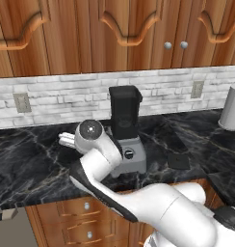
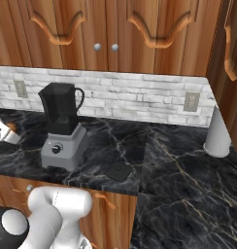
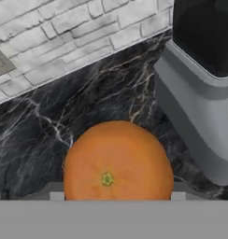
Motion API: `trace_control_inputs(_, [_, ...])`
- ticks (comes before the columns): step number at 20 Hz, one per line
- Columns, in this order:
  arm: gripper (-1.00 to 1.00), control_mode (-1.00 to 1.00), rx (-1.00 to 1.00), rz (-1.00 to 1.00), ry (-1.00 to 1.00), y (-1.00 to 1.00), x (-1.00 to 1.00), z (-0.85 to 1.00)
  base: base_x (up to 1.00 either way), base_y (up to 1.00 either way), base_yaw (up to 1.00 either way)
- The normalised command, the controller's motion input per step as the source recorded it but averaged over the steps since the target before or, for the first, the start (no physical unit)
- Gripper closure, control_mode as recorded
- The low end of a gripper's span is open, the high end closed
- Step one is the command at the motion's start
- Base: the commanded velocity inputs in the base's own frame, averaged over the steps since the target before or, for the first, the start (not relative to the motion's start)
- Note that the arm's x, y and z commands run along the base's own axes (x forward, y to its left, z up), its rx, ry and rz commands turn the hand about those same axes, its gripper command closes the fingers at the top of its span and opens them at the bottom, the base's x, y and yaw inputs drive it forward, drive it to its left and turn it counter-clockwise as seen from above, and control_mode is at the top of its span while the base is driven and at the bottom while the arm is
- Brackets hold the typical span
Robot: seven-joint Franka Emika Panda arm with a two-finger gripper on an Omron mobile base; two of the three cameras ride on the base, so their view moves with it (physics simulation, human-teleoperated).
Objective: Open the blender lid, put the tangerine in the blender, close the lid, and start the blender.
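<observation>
The dark tabletop [image 1: 32, 164] carries everything you need. Your arm [image 1: 138, 202] reaches low to nine o'clock of the blender [image 1: 125, 130], because that is where the fruit is. The jar looks open on top, ready for the fruit to go in. The lid [image 1: 178, 160] lies flat on the tabletop at four o'clock of the blender base, off to the side so it is not in your way. The tangerine [image 3: 118, 161] sits at the bottom of the hand view, at eight o'clock of the grey base. The jaws look pressed on its two sides, gripping it. You cannot tell if it is off the tabletop yet.
</observation>
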Motion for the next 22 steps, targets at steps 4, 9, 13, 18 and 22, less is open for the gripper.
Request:
trace_control_inputs(4, [1.0,-1.0,0.0,-0.09,-0.12,-0.55,-0.02,1.0,0.0,0.0,0.0])
trace_control_inputs(9, [1.0,-1.0,0.0,-0.1,-0.1,-0.53,0.0,1.0,0.0,0.0,0.0])
trace_control_inputs(13, [1.0,-1.0,0.0,-0.11,-0.07,-0.56,0.0,1.0,0.0,0.0,0.0])
trace_control_inputs(18, [1.0,-1.0,0.0,-0.13,-0.02,-0.63,0.0,0.98,0.0,0.0,0.0])
trace_control_inputs(22, [1.0,-1.0,0.0,-0.05,0.01,-0.38,0.36,0.44,0.0,0.0,0.0])
